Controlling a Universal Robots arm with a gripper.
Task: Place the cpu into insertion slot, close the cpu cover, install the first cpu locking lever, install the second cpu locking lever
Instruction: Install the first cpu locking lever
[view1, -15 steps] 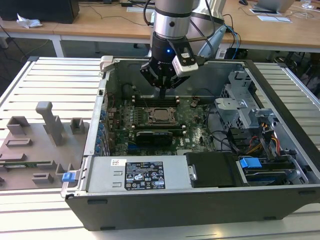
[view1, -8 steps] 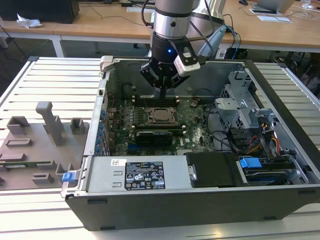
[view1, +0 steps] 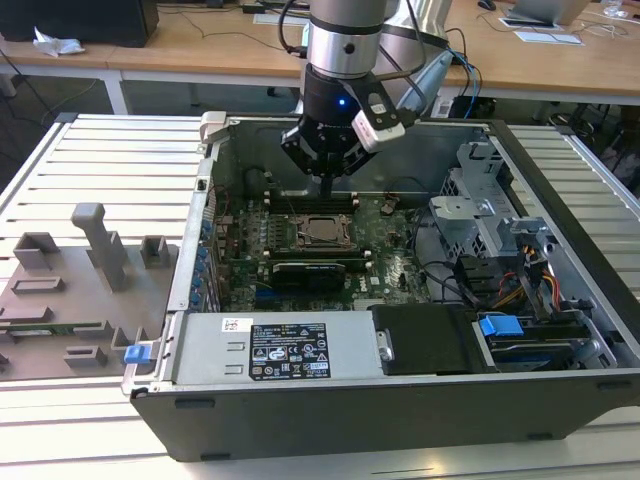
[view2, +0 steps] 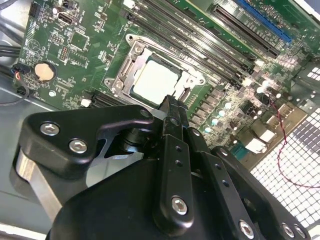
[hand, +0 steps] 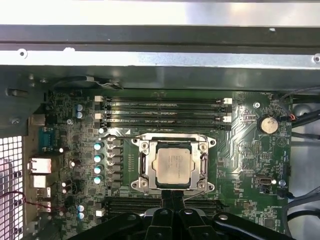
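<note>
The cpu lies seated in the insertion slot. Pressed together and empty, the fingers hang at its rim; a sideways slip could gouge the motherboard.

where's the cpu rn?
In both wrist views the cpu sits in the insertion slot on the green motherboard, with the long memory slots on one side and the gripper on the other.

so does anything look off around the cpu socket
Nothing stands out. The cpu sits square inside the cpu cover, which looks flat and even on the green motherboard. The gripper, fingers shut, is at the socket's edge.
</note>
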